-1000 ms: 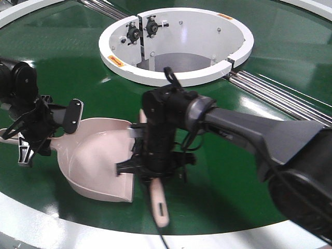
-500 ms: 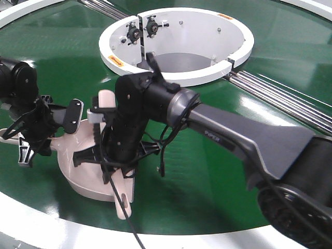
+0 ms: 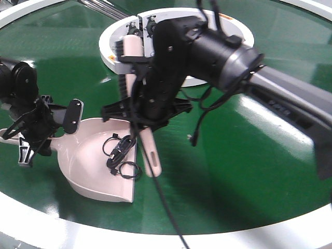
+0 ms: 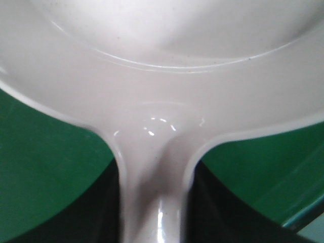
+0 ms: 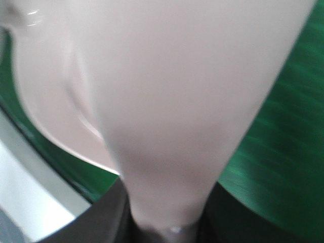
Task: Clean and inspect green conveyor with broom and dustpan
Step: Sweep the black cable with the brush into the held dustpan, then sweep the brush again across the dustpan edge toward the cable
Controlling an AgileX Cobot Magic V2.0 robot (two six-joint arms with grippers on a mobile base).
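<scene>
Dustpan [image 3: 93,155] sits by the green conveyor's [image 3: 233,171] near-left rim, its handle clamped in our left gripper [image 3: 45,134]; beyond it, our right gripper [image 3: 145,116] clenches the tilted broom [image 3: 151,153], bristle end toward the white hub [image 3: 111,58].

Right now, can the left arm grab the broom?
Probably not. The left fingers are shut on the dustpan handle, so they are busy. The right arm grips the broom on the dustpan's far side.
</scene>
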